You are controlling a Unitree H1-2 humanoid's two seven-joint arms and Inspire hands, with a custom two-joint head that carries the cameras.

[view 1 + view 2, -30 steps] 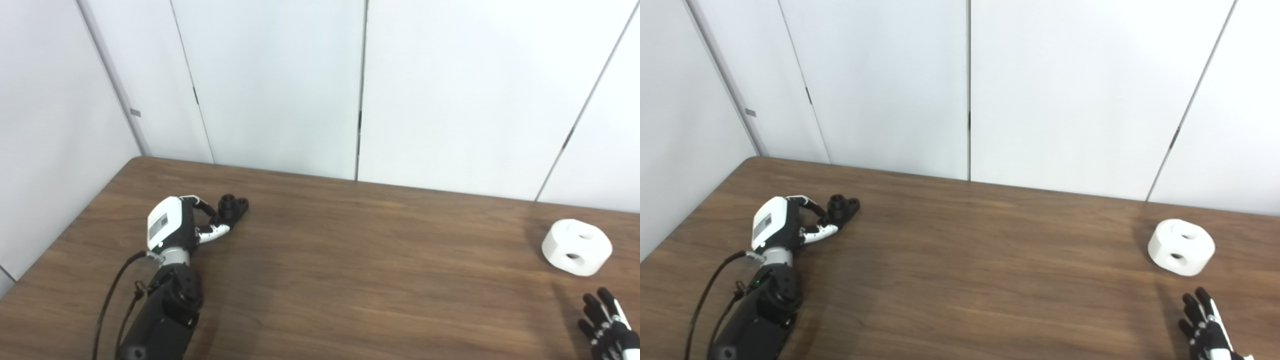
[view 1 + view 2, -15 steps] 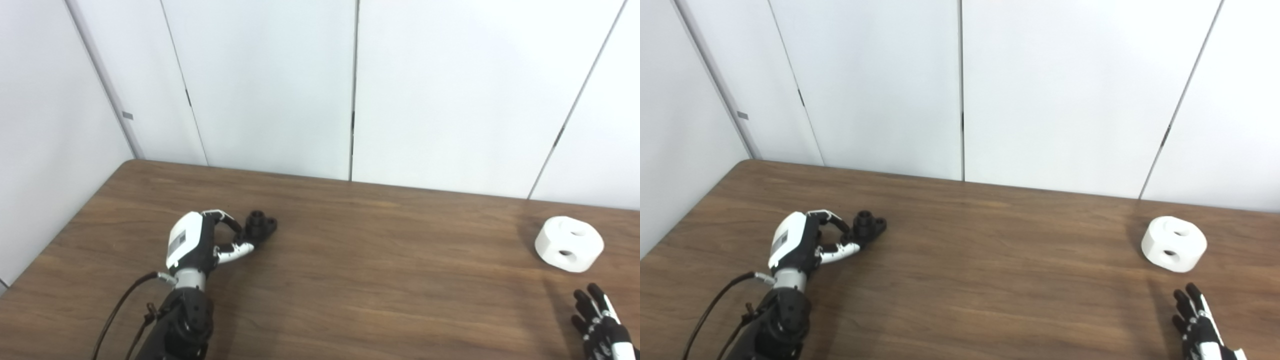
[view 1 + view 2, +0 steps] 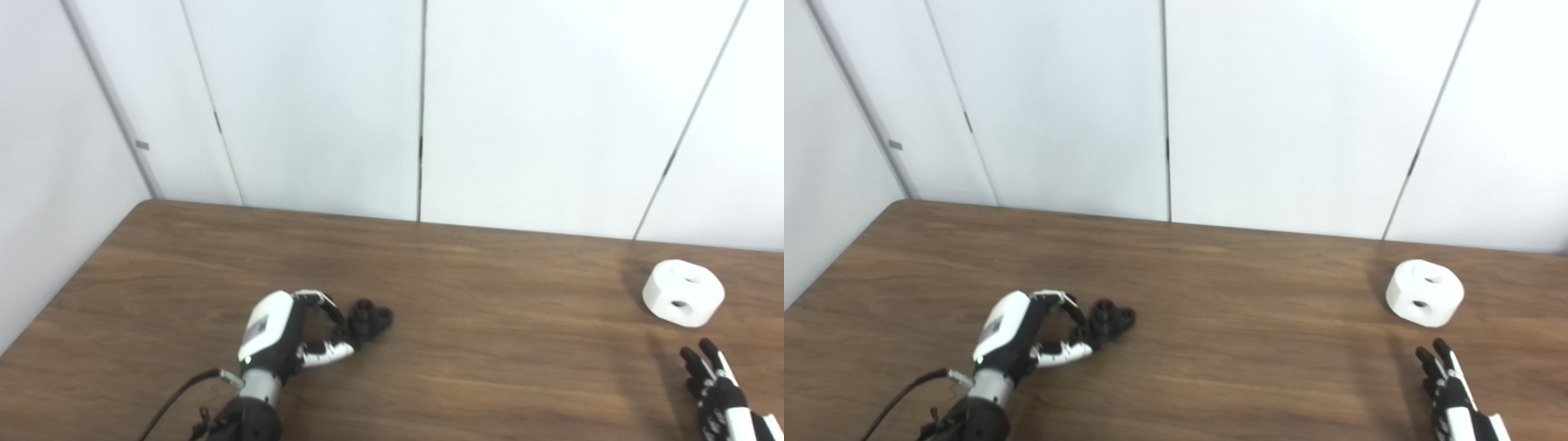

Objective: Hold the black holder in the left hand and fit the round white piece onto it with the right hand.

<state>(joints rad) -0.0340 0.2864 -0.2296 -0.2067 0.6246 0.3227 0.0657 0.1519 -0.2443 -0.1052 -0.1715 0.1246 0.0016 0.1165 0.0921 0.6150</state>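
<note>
A dark brown wood-grain tabletop (image 3: 478,343) fills the lower half of both views, backed by plain white wall panels (image 3: 318,104) with thin dark seams. On the near left, the left hand (image 3: 278,334), white-shelled with black fingers, has its fingers and thumb curled around the small black plastic holder (image 3: 369,317), gripping its near end. The holder is a knobbly piece with short round posts, and its far end juts out past the fingertips; whether it rests on the wood or is held just above it cannot be told. Well apart, near the right rear of the tabletop, sits the round white piece (image 3: 683,293), a thick puck with one dark hole on its top face and another on its side. In the near right corner, the right hand (image 3: 1448,392) holds nothing, its black fingers spread and pointing towards the white piece without touching it.
</note>
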